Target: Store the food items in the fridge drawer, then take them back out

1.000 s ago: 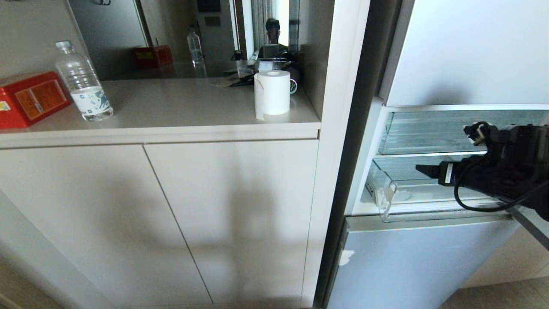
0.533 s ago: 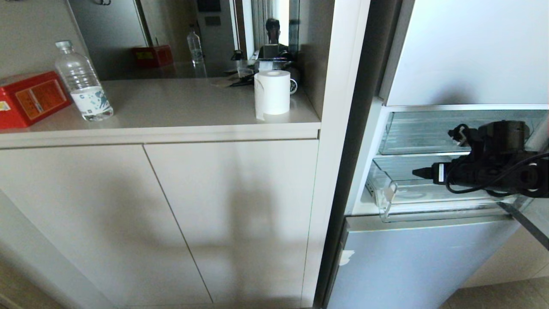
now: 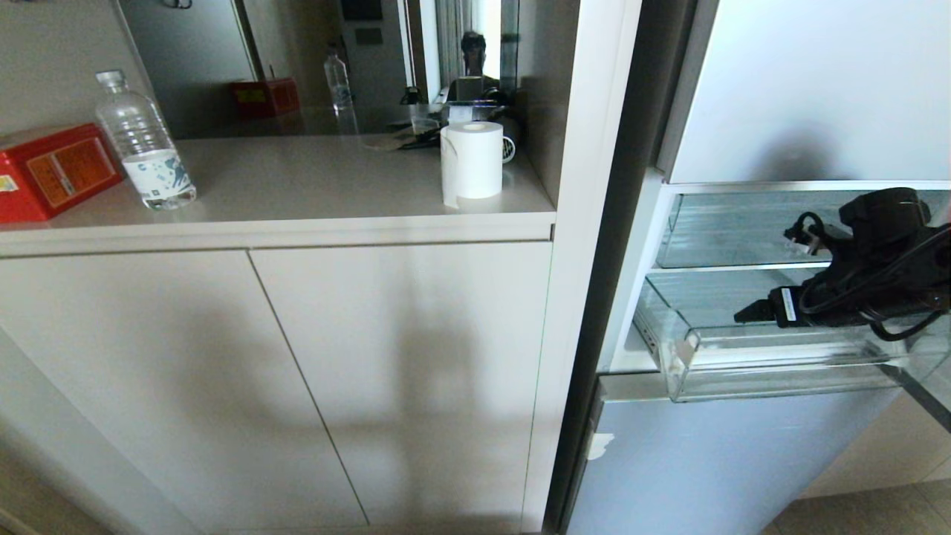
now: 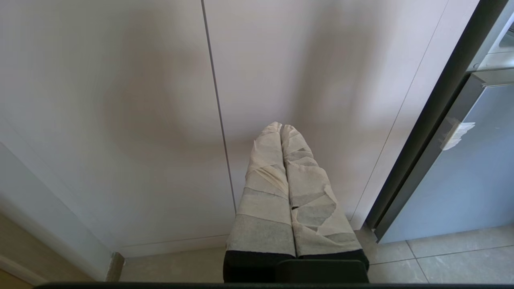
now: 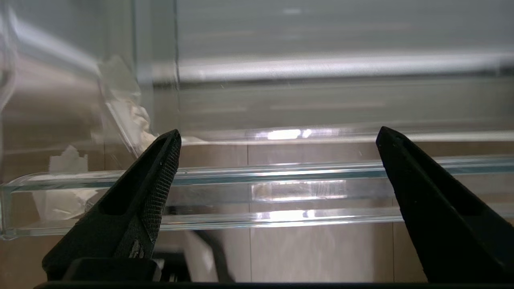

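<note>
Our right claw (image 5: 277, 136), spread wide and empty, faces the drawer (image 3: 750, 357): stiff, slick, light plastic, best gripped at its front lip.

I am in a home kitchen: an open grey fridge (image 3: 743, 461) stands beside beige cabinet doors (image 3: 297, 371), under a beige worktop (image 3: 297, 186) carrying a clear plastic water bottle (image 3: 143, 145) and a white paper roll (image 3: 471, 160).

Red tin (image 3: 52, 169) with orange label, far left of head view. Clear bottle (image 3: 145, 145), white label with blue pattern. White paper roll (image 3: 472, 160). Beige counter (image 3: 312, 186) and cabinet doors (image 3: 297, 371). Clear fridge drawer (image 3: 743, 364), white tape scrap (image 5: 66, 160). Right gripper (image 5: 277, 160) black; left gripper (image 4: 283, 130) wrapped in off-white tape.
</note>
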